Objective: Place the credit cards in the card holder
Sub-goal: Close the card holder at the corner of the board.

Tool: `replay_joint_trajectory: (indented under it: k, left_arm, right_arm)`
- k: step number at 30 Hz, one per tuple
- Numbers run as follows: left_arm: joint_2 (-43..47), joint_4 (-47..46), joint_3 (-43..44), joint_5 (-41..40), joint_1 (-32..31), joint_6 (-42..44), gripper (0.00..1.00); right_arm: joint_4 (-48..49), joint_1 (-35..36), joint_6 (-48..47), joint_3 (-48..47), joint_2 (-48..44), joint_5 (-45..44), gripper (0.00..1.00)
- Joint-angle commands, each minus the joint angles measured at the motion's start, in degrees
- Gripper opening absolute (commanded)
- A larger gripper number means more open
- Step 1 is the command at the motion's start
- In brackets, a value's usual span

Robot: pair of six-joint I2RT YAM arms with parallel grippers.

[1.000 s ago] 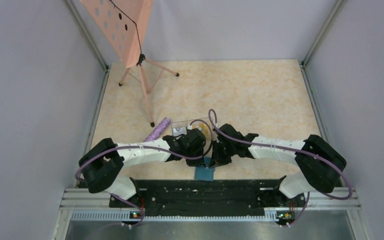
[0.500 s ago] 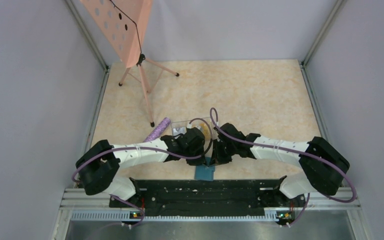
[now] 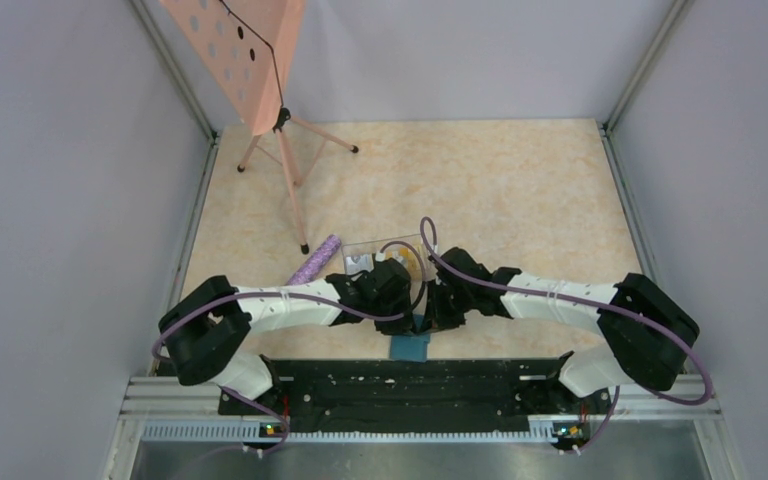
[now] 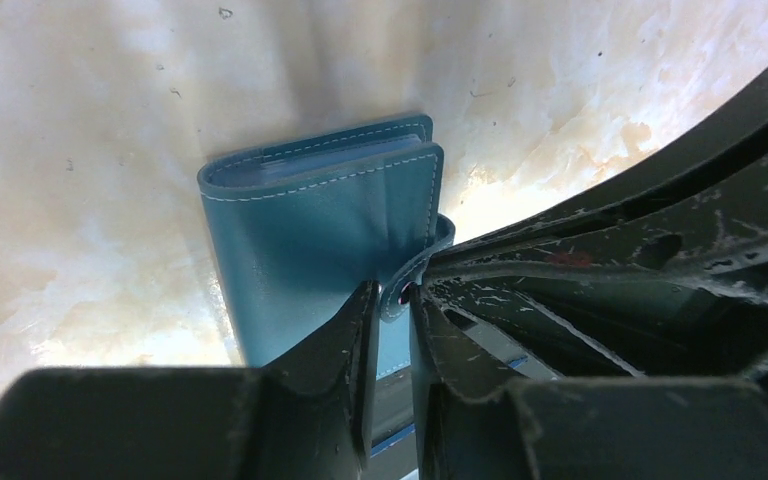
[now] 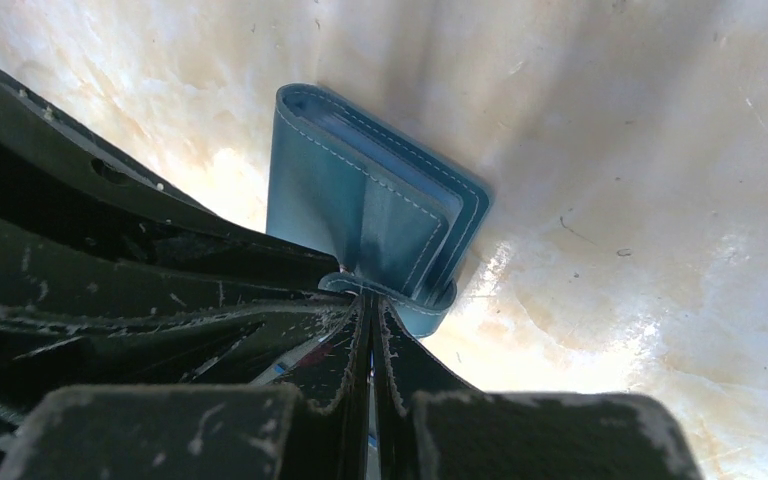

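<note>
- The teal-blue folding card holder with white stitching lay folded shut on the pale marbled desk. It sat at the desk's near edge, between the two arms.
- Its small snap tab curled free round the holder's open side and looked unfastened.
- The left tool had its jaws a narrow gap apart with the end of the tab lying between them. It did not appear to be pinching anything.
- The right tool was fully closed, and its tips met the tab's strap, seemingly nipping it.
- No card showed in either tool, and none lay loose beside the holder in the wrist views.
- A clear plastic box stood just beyond the tools. The arms hid most of what lay in it, so I could not tell whether the credit cards were there.
- Only lighter blue layers showed at the holder's edge, and whether any card was inside could not be told.
- By my reckoning the work was at the opening step. The holder had yet to be spread flat, and the carding itself seemed wholly left to do.
</note>
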State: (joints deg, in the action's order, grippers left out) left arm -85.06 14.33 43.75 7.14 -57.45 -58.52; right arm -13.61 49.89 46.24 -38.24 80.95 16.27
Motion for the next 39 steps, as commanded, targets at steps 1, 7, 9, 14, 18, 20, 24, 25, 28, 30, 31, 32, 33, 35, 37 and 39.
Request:
replay_joint_trajectory:
  k: [1, 7, 9, 14, 18, 20, 24, 25, 28, 30, 31, 32, 33, 35, 37, 39]
  left_arm:
    - [-1.2, -4.6, -1.0, 1.6, 0.0, -0.7, 0.19]
    - [-0.3, -5.4, -1.5, 1.8, 0.0, -0.8, 0.0]
    - [0.4, -4.4, -1.2, 1.3, 0.0, -0.7, 0.0]
    - [1.0, 0.3, 1.4, 0.4, -0.1, 0.9, 0.0]
    - [1.4, 2.5, 2.4, -1.0, -0.1, 1.1, 0.0]
    - [1.4, 3.4, 2.5, -1.4, -0.1, 1.2, 0.0]
    - [1.5, 3.7, 2.2, -1.6, -0.1, 1.1, 0.0]
    - [1.5, 3.9, 2.2, -1.7, -0.1, 1.0, 0.0]
    - [1.4, 4.6, 2.5, -2.2, -0.1, 1.2, 0.0]
    - [1.2, 4.8, 2.6, -2.5, -0.1, 1.4, 0.0]
    - [1.0, 4.8, 2.6, -2.4, -0.1, 1.5, 0.0]
    - [0.9, 4.8, 2.7, -2.4, -0.1, 1.6, 0.0]
    - [0.6, 4.7, 2.7, -2.5, -0.1, 1.7, 0.0]
    - [0.4, 4.9, 3.1, -2.6, -0.1, 1.9, 0.0]
    - [0.2, 5.1, 3.5, -2.8, -0.1, 2.2, 0.0]
    - [0.3, 5.2, 3.9, -3.1, -0.1, 2.6, 0.0]
  right_arm:
    - [0.3, 0.7, -0.1, 0.4, -0.4, -0.2, 0.0]
    - [0.3, 0.7, -0.2, 0.1, -0.4, -0.1, 0.0]
    - [0.2, 0.7, -0.2, -0.1, -0.4, 0.0, 0.0]
    - [0.2, 0.7, -0.3, -0.4, -0.5, 0.2, 0.0]
    - [0.3, 0.7, -0.3, -0.7, -0.3, 0.6, 0.0]
    - [0.5, 0.7, -0.3, -0.6, -0.4, 0.8, 0.0]
    - [1.2, 0.7, -0.1, -0.5, -0.2, 1.3, 0.0]
    - [1.4, 0.7, -0.1, -0.4, 0.0, 1.5, 0.0]
    - [2.1, 0.8, 0.1, -0.3, 0.3, 2.0, 0.0]
    - [2.7, 0.7, 0.3, 0.0, 0.6, 2.3, 0.0]
    - [3.0, 0.7, 0.4, 0.0, 0.8, 2.5, 0.0]
    - [3.2, 0.8, 0.4, 0.0, 1.0, 2.7, 0.0]
    - [3.3, 0.9, 0.4, 0.0, 1.0, 2.9, 0.0]
    - [3.6, 1.0, 0.5, 0.0, 1.2, 3.1, 0.0]
    - [3.9, 1.2, 0.6, 0.0, 1.4, 3.1, 0.0]
    - [4.0, 1.3, 0.6, 0.0, 1.8, 3.2, 0.0]
